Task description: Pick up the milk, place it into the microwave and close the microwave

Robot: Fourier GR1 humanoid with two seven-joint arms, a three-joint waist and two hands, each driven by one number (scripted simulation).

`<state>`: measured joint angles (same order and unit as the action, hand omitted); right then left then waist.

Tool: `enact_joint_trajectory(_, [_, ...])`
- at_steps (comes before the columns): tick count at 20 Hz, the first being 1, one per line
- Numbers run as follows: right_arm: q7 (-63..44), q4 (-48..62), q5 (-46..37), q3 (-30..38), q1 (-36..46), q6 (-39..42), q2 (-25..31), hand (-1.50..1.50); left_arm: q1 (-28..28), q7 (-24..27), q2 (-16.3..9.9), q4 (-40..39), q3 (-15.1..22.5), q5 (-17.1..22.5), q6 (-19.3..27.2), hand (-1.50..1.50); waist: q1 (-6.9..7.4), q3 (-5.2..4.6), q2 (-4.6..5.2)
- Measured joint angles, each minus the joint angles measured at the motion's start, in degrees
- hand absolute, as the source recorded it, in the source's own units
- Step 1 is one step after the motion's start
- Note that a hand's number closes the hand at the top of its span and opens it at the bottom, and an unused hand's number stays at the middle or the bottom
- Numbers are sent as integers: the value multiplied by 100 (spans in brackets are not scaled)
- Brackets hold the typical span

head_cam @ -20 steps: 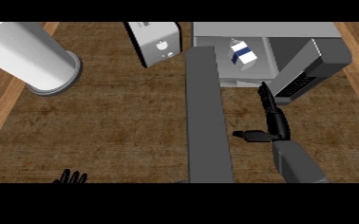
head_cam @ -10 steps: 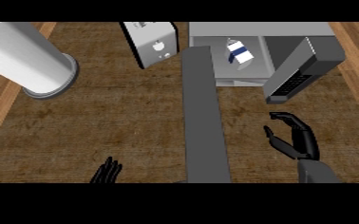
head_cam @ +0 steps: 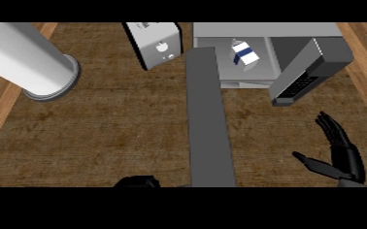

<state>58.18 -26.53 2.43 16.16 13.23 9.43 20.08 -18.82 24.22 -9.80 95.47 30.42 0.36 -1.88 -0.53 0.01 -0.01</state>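
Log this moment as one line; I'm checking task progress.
milk: inside microwave | door: open | right hand: open, empty | left hand: at lower edge

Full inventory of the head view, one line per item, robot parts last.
Milk carton: 1, white with a blue band, inside the microwave cavity.
Microwave: 1, grey, top right of the counter, standing open.
Microwave door: 1, dark grey, swung open, running down the middle of the view.
Toaster: 1, grey with a black side, top centre, left of the microwave.
Cylinder: 1, white-grey, tall, at the left.
Counter: 1, brown wood grain.
Right hand: 1, black, lower right, fingers straight, holding nothing.
Left hand: 1, black, barely showing at the lower edge; fingers not visible.
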Motion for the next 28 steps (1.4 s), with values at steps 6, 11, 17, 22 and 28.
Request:
enact_joint_trajectory(6, [-60,-78,233,118,-312,213,314,-150,846,-196,597,-807,-152,-378,450,150,17,4,6])
enact_joint_trajectory(11, [-155,-104,386,161,-358,430,570,-150,1640,-667,732,-1392,-73,-673,332,150,-9,10,16])
enact_joint_trajectory(17, [-264,-286,518,120,-485,635,734,-150,2419,-1390,914,-2270,402,-789,-158,150,-87,12,22])
enact_joint_trajectory(22, [-300,-479,622,71,-529,753,821,-150,3025,-1530,962,-2962,1074,-496,-2,150,-159,6,31])
enact_joint_trajectory(28, [-349,-856,708,-113,-511,880,796,-150,3702,-1220,931,-3466,1809,149,645,150,-279,-4,51])
